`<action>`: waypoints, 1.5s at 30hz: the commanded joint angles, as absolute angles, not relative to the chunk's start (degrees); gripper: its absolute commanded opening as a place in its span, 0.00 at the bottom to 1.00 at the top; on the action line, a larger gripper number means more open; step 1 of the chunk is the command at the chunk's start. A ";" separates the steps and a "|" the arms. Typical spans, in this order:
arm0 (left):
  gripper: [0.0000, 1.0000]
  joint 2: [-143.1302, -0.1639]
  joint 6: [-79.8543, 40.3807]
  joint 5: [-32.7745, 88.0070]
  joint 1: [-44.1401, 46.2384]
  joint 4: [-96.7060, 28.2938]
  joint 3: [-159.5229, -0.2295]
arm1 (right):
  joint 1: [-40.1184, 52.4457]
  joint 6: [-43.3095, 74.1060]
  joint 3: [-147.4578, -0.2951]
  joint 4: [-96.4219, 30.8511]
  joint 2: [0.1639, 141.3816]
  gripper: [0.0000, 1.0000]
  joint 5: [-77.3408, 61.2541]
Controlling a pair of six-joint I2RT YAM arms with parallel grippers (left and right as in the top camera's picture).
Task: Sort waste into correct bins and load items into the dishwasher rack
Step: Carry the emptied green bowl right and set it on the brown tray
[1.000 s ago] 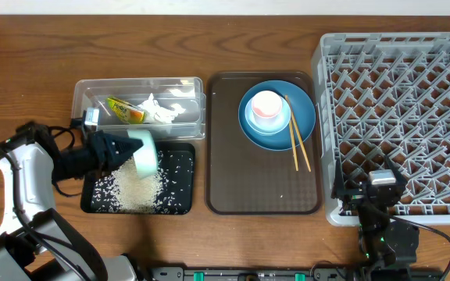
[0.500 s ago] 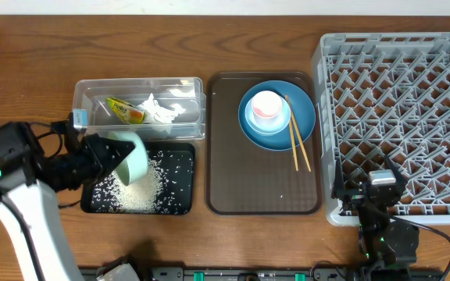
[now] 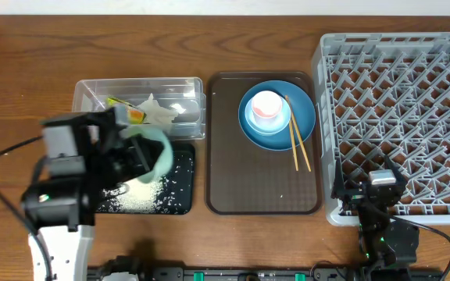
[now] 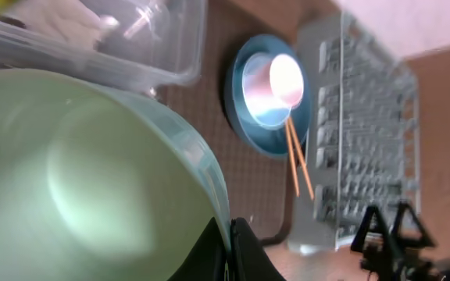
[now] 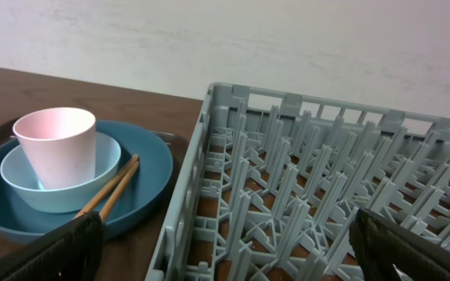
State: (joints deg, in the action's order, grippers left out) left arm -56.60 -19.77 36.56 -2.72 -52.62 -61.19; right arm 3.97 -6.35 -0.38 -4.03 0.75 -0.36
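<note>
Left arm relocated from the surface's left edge to a position over the black tray (image 3: 187,205), carrying the pale green bowl (image 3: 157,151) with it; the right arm is unchanged. Left gripper (image 4: 229,247): clamped tight on the bowl's rim, the bowl tipped on edge above the tray's far half, just beside the clear tub (image 3: 139,83). Right gripper (image 5: 225,254): jaws spread to their widest, holding nothing, parked at the near rim of the dishwasher rack (image 3: 405,94). Surface (image 3: 272,47): brown wood with a visible grain; behind it the right wrist view shows a pale, faintly textured wall (image 5: 209,39). Black tray: shallow, rectangular, matte, holding a heap and scatter of white rice grains (image 3: 139,201). Clear tub: transparent plastic, rounded corners, holding the yellow-green snack wrapper (image 3: 135,115) and crumpled white tissue (image 3: 160,114). Brown serving tray (image 3: 256,191): dark, rectangular, finely textured. On its far half: a round blue plate (image 3: 304,117), smooth, with the light-blue bowl (image 3: 280,125) on it, the pink cup (image 3: 266,104) upright in that bowl, and the wooden chopsticks (image 3: 297,144) lying side by side across the plate's right rim onto the tray. Rack: grey plastic, square, a lattice of upright pegs, just right of the serving tray.
</note>
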 commanded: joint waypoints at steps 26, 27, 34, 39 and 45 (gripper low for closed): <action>0.06 -86.32 -33.34 6.55 41.19 -43.97 -62.48 | 4.62 -6.50 -0.32 -4.29 0.71 0.99 -0.01; 0.06 -87.09 -33.34 6.57 41.39 -43.77 -62.48 | 4.64 -6.50 -0.32 -4.29 0.71 0.99 -0.01; 0.06 -91.20 -33.39 6.59 41.60 -42.28 -62.43 | 4.62 -6.48 -0.32 -4.27 0.71 0.99 -0.01; 0.06 -92.20 -35.33 7.11 41.65 -40.25 -62.04 | 4.62 -6.50 -0.32 -4.27 0.71 0.99 -0.01; 0.06 -92.29 -35.73 7.22 43.94 -37.54 -62.04 | 4.62 -6.48 -0.32 -4.27 0.71 0.99 -0.01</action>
